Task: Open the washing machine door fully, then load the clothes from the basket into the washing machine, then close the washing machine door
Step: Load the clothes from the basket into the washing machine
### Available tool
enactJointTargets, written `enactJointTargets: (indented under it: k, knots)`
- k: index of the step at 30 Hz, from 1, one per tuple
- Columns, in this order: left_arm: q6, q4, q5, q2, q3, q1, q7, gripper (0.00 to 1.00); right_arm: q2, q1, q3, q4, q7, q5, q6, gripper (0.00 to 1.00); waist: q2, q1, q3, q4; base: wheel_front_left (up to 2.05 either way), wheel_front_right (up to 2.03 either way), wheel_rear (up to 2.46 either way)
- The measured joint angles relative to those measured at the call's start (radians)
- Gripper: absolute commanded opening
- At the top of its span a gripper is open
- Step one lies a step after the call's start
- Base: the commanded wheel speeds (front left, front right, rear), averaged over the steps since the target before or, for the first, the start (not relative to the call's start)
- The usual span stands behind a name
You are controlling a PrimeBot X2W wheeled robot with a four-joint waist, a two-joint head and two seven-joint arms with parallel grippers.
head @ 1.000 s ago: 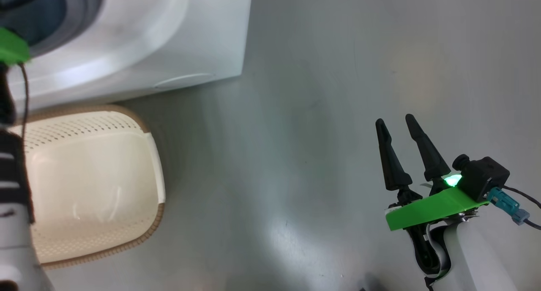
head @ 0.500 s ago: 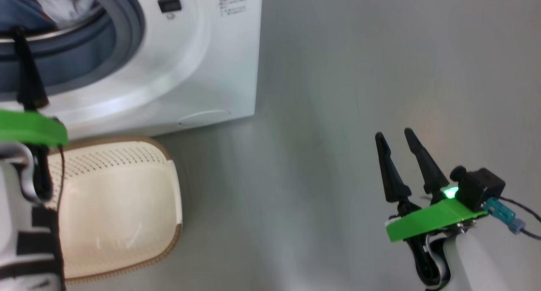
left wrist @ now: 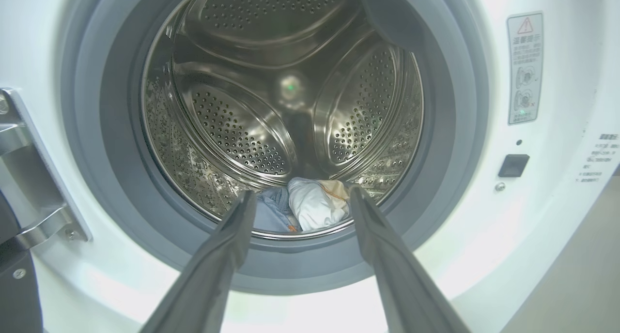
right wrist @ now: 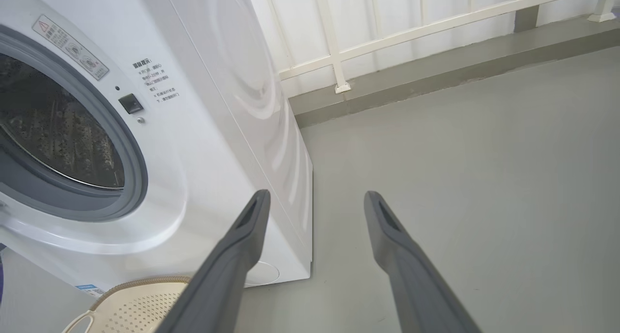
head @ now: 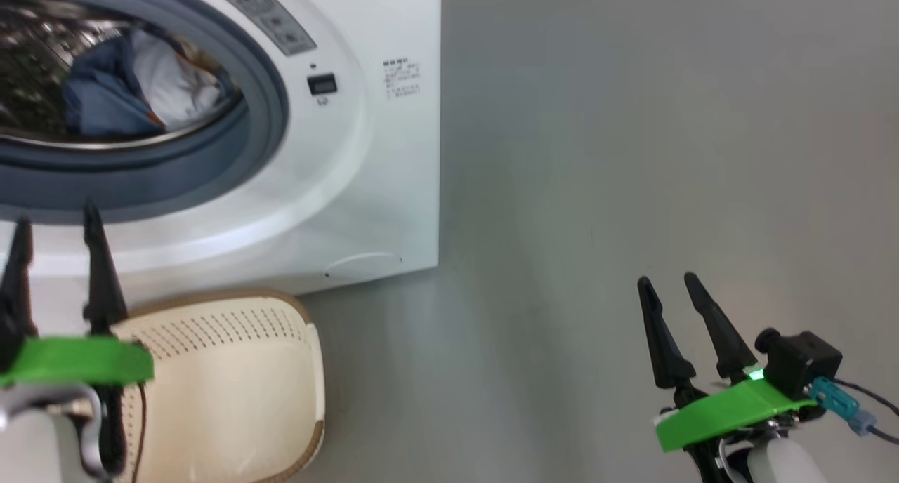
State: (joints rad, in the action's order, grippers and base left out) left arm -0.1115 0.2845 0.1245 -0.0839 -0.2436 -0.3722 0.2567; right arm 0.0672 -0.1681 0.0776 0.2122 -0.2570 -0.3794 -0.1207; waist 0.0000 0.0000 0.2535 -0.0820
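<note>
the clothes lie low in the drum of the washing machine, blue and white bundled just behind the opening's lower lip. the basket sits bare at the machine's foot. your left gripper hovers before the machine's opening, jaws apart, holding nothing. your right gripper hangs well apart from the machine, jaws also apart. loading looks done, so your next move is likely to reach the door and swing it shut.
</note>
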Motion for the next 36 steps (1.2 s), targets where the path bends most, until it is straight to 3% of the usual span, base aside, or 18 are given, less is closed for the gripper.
enactJointTargets:
  k: [9, 17, 36]
  knots:
    - [0.003, -0.075, 0.007, 0.036, -0.021, 0.217, 0.0, 1.0, 0.012, 0.073, -0.009, 0.009, 0.0, 0.009, 0.0, 1.0, 0.0001, 0.0, -0.138, 0.012, 0.0, 0.0, 0.0]
    - [0.036, -0.121, 0.037, 0.048, -0.004, 0.334, 0.0, 1.0, 0.024, 0.093, -0.018, 0.002, 0.0, 0.011, 0.0, 1.0, 0.0, 0.0, -0.212, 0.028, 0.0, 0.0, 0.0]
    - [0.081, -0.187, 0.059, 0.048, 0.059, 0.456, 0.0, 1.0, 0.024, 0.099, -0.016, -0.015, 0.0, 0.022, 0.0, 1.0, 0.0, 0.0, -0.211, 0.04, 0.0, 0.0, 0.0]
